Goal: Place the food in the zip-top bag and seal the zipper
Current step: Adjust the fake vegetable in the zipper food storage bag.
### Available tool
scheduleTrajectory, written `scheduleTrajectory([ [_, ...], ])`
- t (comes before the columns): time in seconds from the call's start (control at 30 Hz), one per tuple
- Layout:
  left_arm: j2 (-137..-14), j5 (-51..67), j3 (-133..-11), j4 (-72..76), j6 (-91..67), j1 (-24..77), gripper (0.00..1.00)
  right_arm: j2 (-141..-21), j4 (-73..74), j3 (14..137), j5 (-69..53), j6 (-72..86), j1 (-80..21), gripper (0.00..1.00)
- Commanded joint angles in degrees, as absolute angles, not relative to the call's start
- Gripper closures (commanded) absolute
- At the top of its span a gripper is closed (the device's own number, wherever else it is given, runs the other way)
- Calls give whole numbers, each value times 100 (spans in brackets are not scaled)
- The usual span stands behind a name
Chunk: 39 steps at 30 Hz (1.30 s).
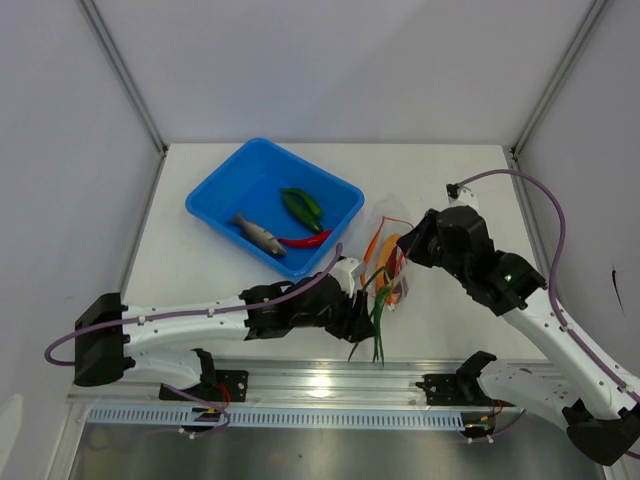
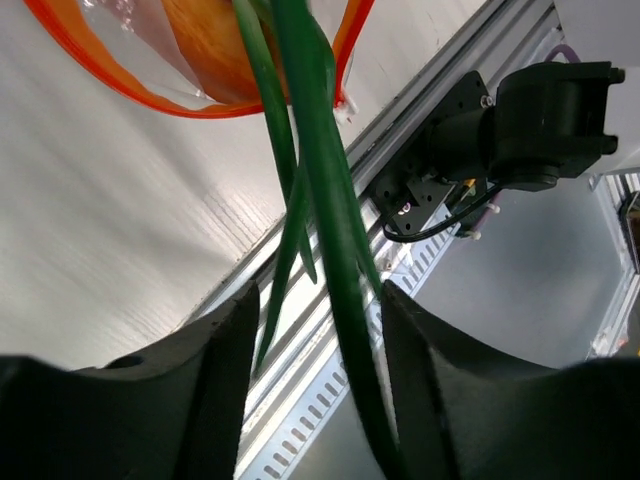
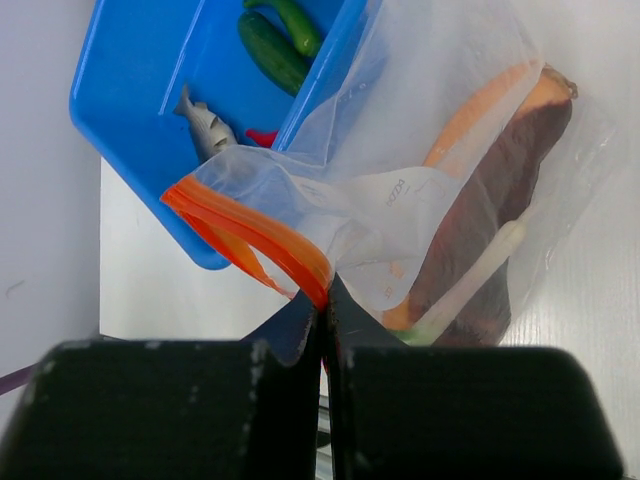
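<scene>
Task partway done. Landmark is the blue tray [image 3: 130, 90].

- Zip-top bag [image 3: 400, 130]: just off the tray's right corner in the top view, mouth open, zipper [image 3: 255, 235] unsealed and looping wide.
- Right tool [image 3: 322, 320]: fingers pressed together, pinching the bag's edge right at the zipper strip and holding the mouth up on the side away from the tray.
- In the bag: the purple-red and orange slice [image 3: 500, 180]. The white stem of the green onion [image 2: 330, 200] lies against it.
- The onion's green leaves hang out through the mouth toward the near edge of the counter [image 1: 450, 180], so it is only half in.
- Left tool [image 2: 318, 320]: below the bag on the side away from the tray. Jaws spread with the leaves running between them, gap wider than the leaves. Firm pinch not visible.
- In the tray: grey piece [image 3: 205, 125], green pods [image 3: 275, 50], red chili [image 1: 307, 240]. None bagged.

Done: slice in, onion started.
Left: push the onion fully in, move the four tray items across, then close the zipper.
Judgement: about a third through. The trailing leaves would block the seal if left out.
</scene>
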<state>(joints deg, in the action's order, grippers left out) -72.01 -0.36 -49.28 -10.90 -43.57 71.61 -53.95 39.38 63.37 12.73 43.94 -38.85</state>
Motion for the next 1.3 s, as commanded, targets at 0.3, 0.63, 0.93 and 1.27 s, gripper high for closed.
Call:
scheduleTrajectory([
  [0.3,-7936,130,-5502,-1143,-4281,7225,19,-5326,3577,6398,1362,4421,-3929,100],
  [0.63,-8209,579,-5379,-686,-4342,7049,56,-5291,3604,6416,1397,4421,-3929,100],
  [0.93,-8341,905,-5344,-352,-4386,6979,46,-5326,3577,6477,1424,4430,-3929,100],
  [1.27,-8578,1107,-5230,-35,-4509,6768,58,-5432,3490,6521,1397,4430,-3929,100],
])
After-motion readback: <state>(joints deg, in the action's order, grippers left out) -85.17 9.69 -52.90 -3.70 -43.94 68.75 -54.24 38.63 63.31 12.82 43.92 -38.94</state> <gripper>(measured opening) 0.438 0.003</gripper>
